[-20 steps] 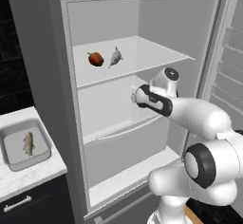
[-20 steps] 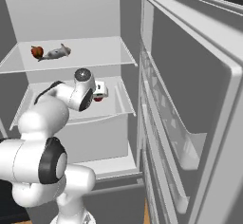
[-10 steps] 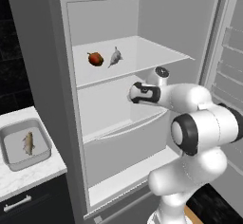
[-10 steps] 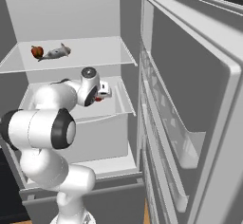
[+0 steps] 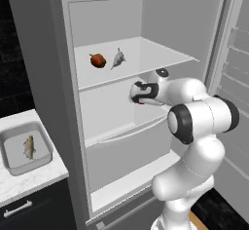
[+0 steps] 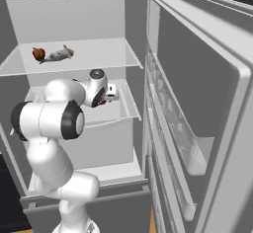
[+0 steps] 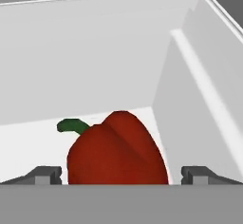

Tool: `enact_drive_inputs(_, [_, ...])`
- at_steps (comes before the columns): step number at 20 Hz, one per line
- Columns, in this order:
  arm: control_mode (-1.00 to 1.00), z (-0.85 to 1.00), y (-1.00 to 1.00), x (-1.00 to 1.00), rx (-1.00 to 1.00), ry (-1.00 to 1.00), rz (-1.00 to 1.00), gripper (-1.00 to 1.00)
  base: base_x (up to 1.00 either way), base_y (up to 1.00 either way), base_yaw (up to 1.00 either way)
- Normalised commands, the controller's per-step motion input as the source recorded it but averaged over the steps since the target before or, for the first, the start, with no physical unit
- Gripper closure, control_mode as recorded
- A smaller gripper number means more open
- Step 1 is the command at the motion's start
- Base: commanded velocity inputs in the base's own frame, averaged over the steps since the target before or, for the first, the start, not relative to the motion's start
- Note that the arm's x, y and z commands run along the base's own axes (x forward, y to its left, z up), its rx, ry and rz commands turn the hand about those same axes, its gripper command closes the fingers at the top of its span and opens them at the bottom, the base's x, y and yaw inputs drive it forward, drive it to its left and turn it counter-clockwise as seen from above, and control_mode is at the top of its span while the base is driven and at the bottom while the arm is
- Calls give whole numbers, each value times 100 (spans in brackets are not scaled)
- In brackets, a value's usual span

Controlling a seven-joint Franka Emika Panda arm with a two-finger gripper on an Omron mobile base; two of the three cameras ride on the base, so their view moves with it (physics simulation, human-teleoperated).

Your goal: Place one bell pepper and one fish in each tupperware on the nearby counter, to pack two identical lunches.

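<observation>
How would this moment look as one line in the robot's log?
gripper: open, straddling red bell pepper | place: lower fridge shelf | upper shelf: pepper, fish | tupperware: one fish

Pepper (image 5: 97, 60), fish (image 5: 117, 58) on fridge shelf (image 5: 146, 56)

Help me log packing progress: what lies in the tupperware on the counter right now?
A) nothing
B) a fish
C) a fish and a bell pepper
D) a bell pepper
B: in the left base view the tupperware on the counter holds a single fish and no pepper.
</observation>
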Motion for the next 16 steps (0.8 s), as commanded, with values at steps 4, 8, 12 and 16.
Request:
enact_drive_inputs(4, [-100,0,-2,44,0,0,0,-100,0,0,0])
enact_drive_inputs(8, [-100,-5,0,38,0,0,0,-100,0,0,0])
enact_drive_inputs(12, [-100,-29,0,9,0,0,0,-100,0,0,0])
enact_drive_inputs(16, [-100,-24,3,-3,0,0,7,-100,0,0,0])
